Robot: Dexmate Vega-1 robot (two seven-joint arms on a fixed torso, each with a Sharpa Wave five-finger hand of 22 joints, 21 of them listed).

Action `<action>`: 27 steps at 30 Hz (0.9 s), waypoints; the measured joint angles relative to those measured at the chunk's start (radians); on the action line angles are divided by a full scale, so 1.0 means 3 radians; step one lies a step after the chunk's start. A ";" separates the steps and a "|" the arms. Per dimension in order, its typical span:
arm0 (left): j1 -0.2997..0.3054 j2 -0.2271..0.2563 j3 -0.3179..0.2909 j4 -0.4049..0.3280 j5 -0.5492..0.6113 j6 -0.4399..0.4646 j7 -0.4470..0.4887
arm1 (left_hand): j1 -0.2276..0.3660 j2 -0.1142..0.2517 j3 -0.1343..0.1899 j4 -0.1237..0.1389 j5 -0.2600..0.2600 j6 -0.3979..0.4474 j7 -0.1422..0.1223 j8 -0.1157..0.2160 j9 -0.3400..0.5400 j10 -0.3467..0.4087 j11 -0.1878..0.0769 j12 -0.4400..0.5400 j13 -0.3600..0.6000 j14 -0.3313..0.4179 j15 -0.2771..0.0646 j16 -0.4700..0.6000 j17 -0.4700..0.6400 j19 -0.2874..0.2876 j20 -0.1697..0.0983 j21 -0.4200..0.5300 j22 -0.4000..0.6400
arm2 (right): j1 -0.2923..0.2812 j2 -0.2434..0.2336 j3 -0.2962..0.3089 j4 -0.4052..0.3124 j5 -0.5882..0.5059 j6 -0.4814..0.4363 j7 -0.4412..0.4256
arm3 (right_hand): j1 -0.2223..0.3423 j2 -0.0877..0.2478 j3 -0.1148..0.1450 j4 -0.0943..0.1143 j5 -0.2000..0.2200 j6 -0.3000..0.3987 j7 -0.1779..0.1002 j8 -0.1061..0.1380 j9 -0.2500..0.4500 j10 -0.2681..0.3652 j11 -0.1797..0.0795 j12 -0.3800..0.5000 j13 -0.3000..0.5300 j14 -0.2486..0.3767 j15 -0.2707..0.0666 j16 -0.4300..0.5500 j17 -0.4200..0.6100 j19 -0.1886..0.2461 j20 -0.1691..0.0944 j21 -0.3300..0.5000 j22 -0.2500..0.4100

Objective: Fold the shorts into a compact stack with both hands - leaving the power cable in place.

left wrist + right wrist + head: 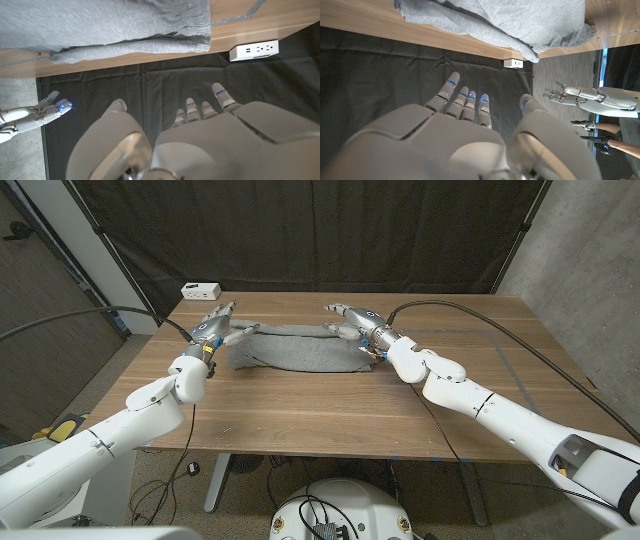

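Both hands hover with fingers spread and holding nothing in the head view, left hand and right hand flanking the grey shorts, already doubled lengthwise mid-table, while the wrist views show that fold still wide, so I judge cross-folds remain.

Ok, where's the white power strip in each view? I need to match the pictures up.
Head view: the white power strip sits at the table's far left corner, beyond the left hand.
Left wrist view: it sits on the table edge, past the grey shorts.
Right wrist view: small, at the table edge.
Shared landmark: the grey shorts.
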 measured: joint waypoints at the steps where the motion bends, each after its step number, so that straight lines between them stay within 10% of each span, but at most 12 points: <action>1: 0.0000 0.0000 0.0000 0.0000 -0.0003 0.0018 -0.0019 | -0.0001 -0.0044 -0.0021 -0.0008 0.0011 0.0011 0.0012 0.0001 0.0000 0.0013 0.0020 0.0000 0.0000 -0.0012 0.0012 0.0000 0.0000 0.0000 0.0000 -0.0015 0.0001 | -0.0007 0.0002 0.0001 0.0001 0.0000 0.0000 0.0000 | -0.0011 -0.0011 -0.0009 0.0009 0.0013 -0.0009 0.0006 0.0000 0.0000 -0.0013 -0.0013 0.0000 -0.0001 -0.0008 0.0002 0.0000 -0.0011 -0.0019 -0.0009 -0.0015 0.0000; 27: -0.0253 0.0445 0.0325 -0.0205 0.0336 0.0300 -0.0703 | 0.0361 -0.0352 -0.0165 -0.0302 0.0230 0.0191 0.0010 0.0076 0.0013 0.0068 0.0011 0.0070 -0.0015 -0.0027 0.0055 0.0026 0.0001 0.0000 0.0107 -0.0090 -0.0009 | -0.0123 0.0010 -0.0063 -0.0043 0.0202 -0.0145 0.0238 | -0.0060 0.0028 -0.0034 -0.0098 0.0052 -0.0046 -0.0037 0.0040 -0.0015 -0.0112 -0.0042 0.0029 -0.0017 -0.0181 -0.0005 0.0000 -0.0224 -0.0178 0.0008 -0.0202 0.0001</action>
